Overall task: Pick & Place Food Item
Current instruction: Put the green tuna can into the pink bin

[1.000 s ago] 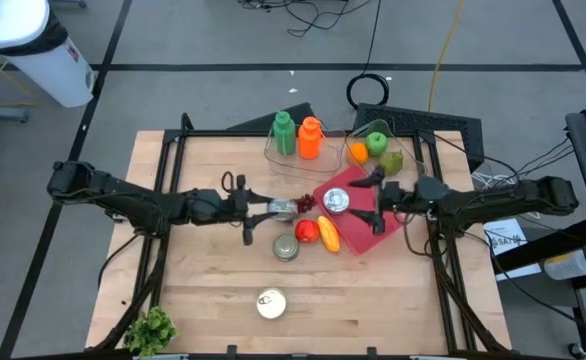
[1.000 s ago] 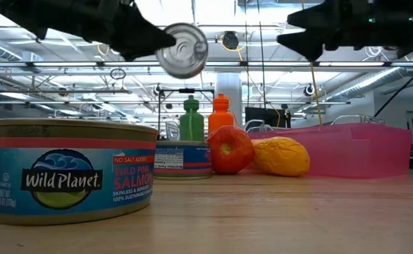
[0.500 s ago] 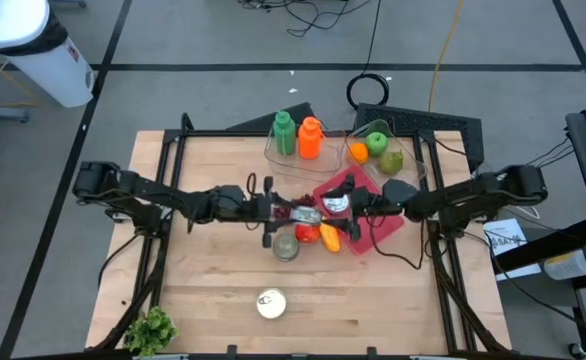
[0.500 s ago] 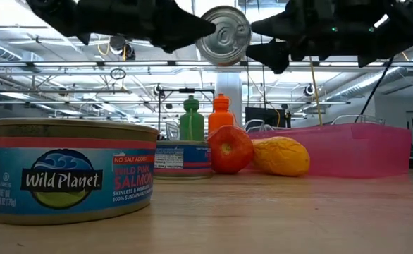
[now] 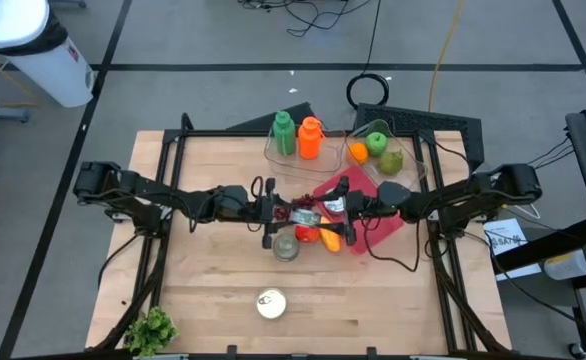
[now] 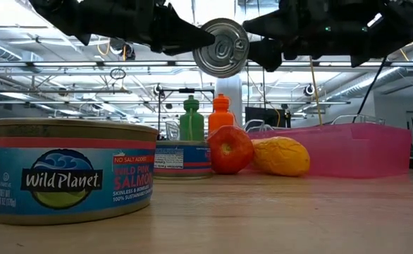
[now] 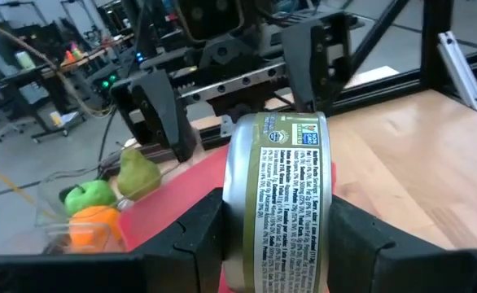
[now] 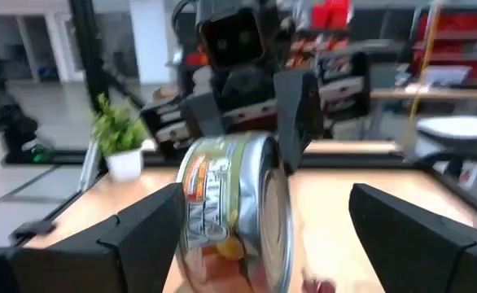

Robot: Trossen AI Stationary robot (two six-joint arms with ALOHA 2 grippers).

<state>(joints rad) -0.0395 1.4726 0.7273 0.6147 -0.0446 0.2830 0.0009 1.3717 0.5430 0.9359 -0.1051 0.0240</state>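
Observation:
A short tin can (image 7: 277,195) with a green label hangs on its side above the middle of the table, my left gripper (image 7: 279,224) shut on it. In the low view its lid (image 6: 221,48) faces the near edge. My right gripper (image 8: 263,224) comes level from the table's right and is open. Its fingers (image 7: 161,114) stand on either side of the can's free half with a gap showing. From above, both grippers meet over the can (image 5: 307,214), just left of the pink bin (image 5: 378,222). My left gripper pinches the can by its two flat ends, lid (image 6: 211,44) and bottom, at the rim (image 7: 234,213) nearest the wrist. The fingers come level from the table's left. Most of the can juts out beyond them. It is lifted clear, its lid upright.
On the table below lie a red fruit (image 5: 306,233), a yellow fruit (image 5: 330,238) and another can (image 5: 286,248). A third can (image 5: 271,303) stands near the front edge. Green and orange bottles (image 5: 295,136) and a clear tub of fruit (image 5: 378,150) stand at the back.
My left gripper has carried the can toward the table's right, rolling a little, and has slowed. My right gripper has come toward the table's left and slightly down, so its open fingers now flank the can. Neither gripper has opened or shut.

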